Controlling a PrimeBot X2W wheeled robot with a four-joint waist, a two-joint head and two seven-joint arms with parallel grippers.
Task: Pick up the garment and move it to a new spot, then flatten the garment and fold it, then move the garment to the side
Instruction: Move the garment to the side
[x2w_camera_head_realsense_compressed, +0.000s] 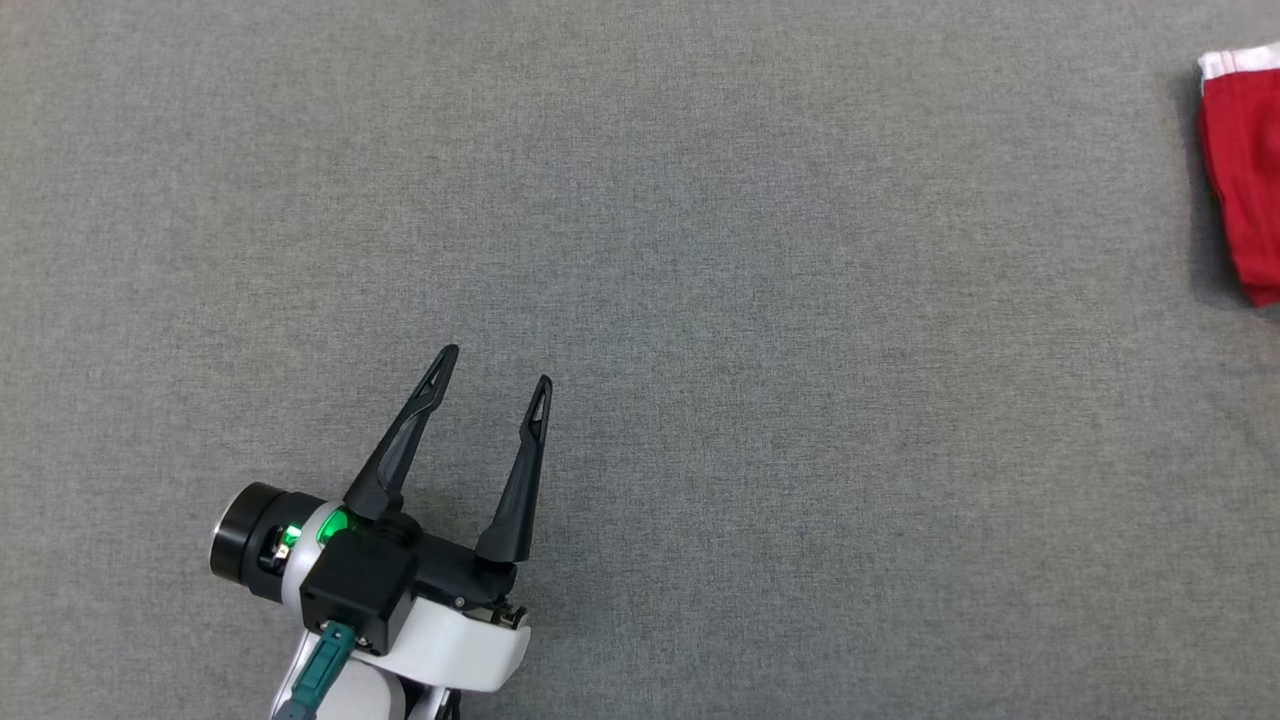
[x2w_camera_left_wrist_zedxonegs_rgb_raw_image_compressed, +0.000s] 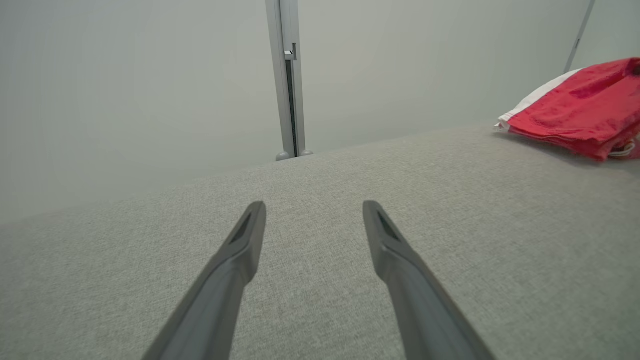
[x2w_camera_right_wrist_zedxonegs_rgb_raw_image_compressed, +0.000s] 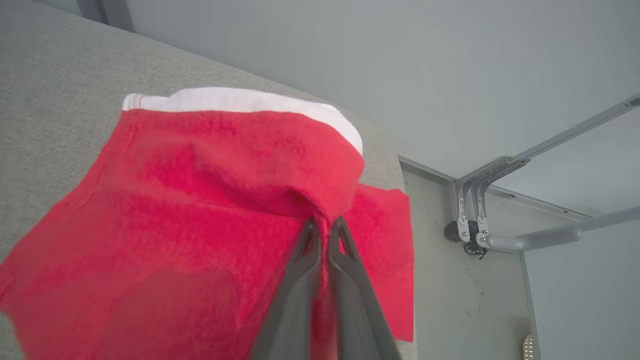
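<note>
**Garment pinched at the desk's corner, floor close by**

Garment (x2w_camera_right_wrist_zedxonegs_rgb_raw_image_compressed: 200, 200) could end up on the floor (x2w_camera_right_wrist_zedxonegs_rgb_raw_image_compressed: 450, 280). It lies by a corner of the grey desk (x2w_camera_head_realsense_compressed: 700, 300), and in the right wrist view one red flap seems to reach past the desk's edge, over the floor. If the right jaws let go here, or push further outward, the weight of that flap may drag the rest off. The grip is a second risk. The right jaws are pressed together on a raised ridge of red cloth just below the white band, with the dark fingers (x2w_camera_right_wrist_zedxonegs_rgb_raw_image_compressed: 300, 265) nearly touching. A pinch on so little cloth could slip. It could also catch only the top layer, and the layers, which look folded in the left wrist view, would then pull apart.

In the head view the garment (x2w_camera_head_realsense_compressed: 1245, 170) sits at the far right edge. The left jaws are spread and hold nothing. Their fingers (x2w_camera_head_realsense_compressed: 515, 480) hang over bare desk at the lower left, well apart from the cloth. The left wrist view shows the garment (x2w_camera_left_wrist_zedxonegs_rgb_raw_image_compressed: 575, 110) far off to its upper right.
</note>
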